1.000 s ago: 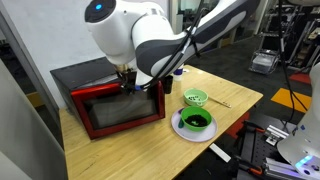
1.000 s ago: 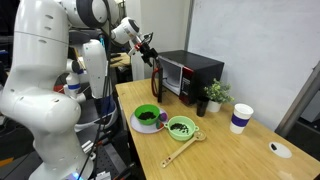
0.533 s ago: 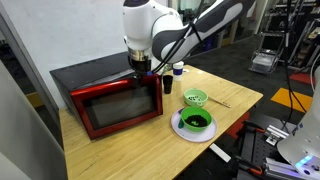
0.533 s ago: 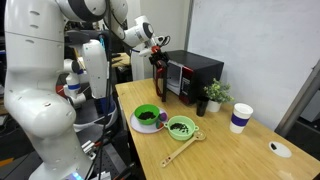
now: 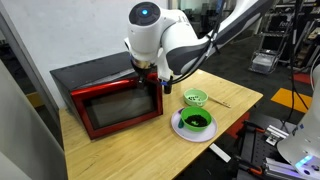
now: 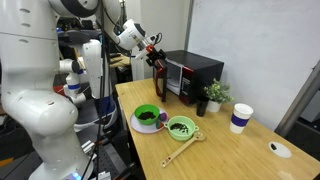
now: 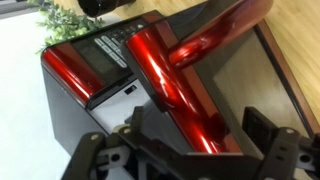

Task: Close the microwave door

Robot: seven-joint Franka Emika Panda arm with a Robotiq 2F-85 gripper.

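The microwave (image 5: 95, 75) stands at the table's back left, with a black top and a red front; it also shows in an exterior view (image 6: 195, 72). Its red-framed door (image 5: 118, 105) stands partly open, the white interior showing at its free end in the wrist view. My gripper (image 5: 150, 73) is at the top of that free end, also seen in an exterior view (image 6: 156, 60). In the wrist view the gripper (image 7: 200, 135) is open, its jaws straddling the door's glossy red edge (image 7: 185, 95) without clamping it.
A small green bowl (image 5: 195, 98) and a white plate (image 5: 178, 128) holding a green bowl (image 5: 193, 121) sit right of the microwave. A wooden spoon (image 6: 183, 151), a potted plant (image 6: 214, 95) and a white cup (image 6: 241, 118) stand on the wooden table (image 5: 130, 150).
The arm's upper links have swung and the wrist has turned. The gripper has shifted a little toward the microwave, staying at the door's free end. The bowls have not moved.
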